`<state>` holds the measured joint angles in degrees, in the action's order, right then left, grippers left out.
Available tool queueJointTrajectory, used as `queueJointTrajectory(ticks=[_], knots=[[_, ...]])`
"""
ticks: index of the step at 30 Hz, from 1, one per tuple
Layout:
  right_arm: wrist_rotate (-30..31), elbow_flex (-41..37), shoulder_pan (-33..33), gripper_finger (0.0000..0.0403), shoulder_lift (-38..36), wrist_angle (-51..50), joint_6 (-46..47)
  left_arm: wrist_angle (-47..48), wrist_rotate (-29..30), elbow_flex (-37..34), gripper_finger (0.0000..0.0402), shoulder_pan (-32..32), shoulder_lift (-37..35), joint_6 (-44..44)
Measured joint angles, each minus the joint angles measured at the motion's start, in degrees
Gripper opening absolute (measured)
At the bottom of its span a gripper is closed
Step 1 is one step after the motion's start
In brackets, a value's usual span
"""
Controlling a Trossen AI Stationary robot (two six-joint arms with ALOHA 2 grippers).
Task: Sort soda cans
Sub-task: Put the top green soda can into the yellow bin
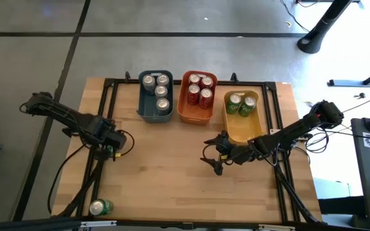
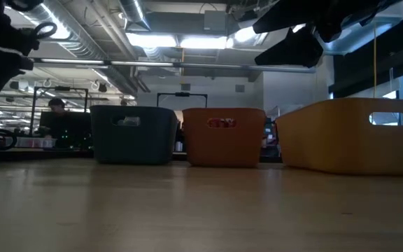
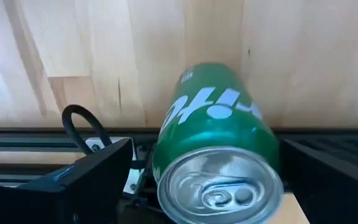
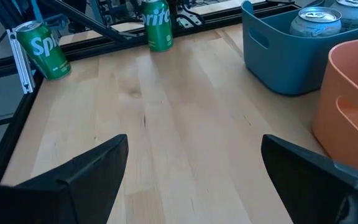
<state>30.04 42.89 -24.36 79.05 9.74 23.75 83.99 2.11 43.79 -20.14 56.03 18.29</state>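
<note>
1. Currently, my left gripper point(image 1: 115, 144) hangs released; a green can point(image 1: 99, 206) stands at the left table edge, directly beneath it.
2. Right gripper point(image 1: 216, 156): released, farther off.

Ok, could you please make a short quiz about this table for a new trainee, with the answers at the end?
1. How many cans are inside the orange bin?
2. True or false: the yellow bin holds silver cans.
3. What colour is the can between the open fingers of the left gripper? A red, B green, C silver.
Key: 1 four, all red. 2 false, its two cans are green. 3 B.
</note>
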Motion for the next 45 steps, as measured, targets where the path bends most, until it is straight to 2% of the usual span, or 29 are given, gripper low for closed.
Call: queueJointTrajectory(ticks=[11, 18, 22, 27, 32, 35, 40, 45], knots=[[0.44, 0.0, 0.0, 0.0365, 0.02, -0.33, 0.0, -0.09, -0.5, -4.35, 0.0388, 0.0, 5.4, -3.51], [1.49, 0.0, 0.0, 0.0365, 0.02, -0.38, -0.03, -1.63, 2.37, -3.5, 0.0333, -0.02, 6.05, -3.48], [1.49, 0.0, 0.0, 0.0365, 0.02, -0.4, -0.06, -5.03, 2.99, -2.97, 0.0304, -0.02, 5.98, -3.75], [1.49, 0.0, 0.0, 0.0365, 0.02, -0.53, -0.04, -10.44, 3.04, -2.82, 0.0303, 0.05, 5.85, -1.35], [1.49, 0.0, 0.0, 0.0365, 0.04, -0.5, -0.25, -11.85, 3.02, -2.06, 0.0307, 0.86, 5.99, 5.47], [1.49, 0.0, 0.0, 0.0365, 0.04, -0.47, -0.42, -15.91, 3.21, 0.41, 0.0306, 1.68, 6.24, 8.67], [1.34, 0.0, 0.0, 0.0365, 0.04, -0.46, 0.17, -24.15, 3.34, 4.42, 0.0304, 3.13, 6.49, 9.76], [-2.69, 0.0, -0.07, 0.0365, 0.04, -0.44, 1.38, -31.71, 3.37, 7.52, 0.0305, 4.48, 10.19, 9.16]])
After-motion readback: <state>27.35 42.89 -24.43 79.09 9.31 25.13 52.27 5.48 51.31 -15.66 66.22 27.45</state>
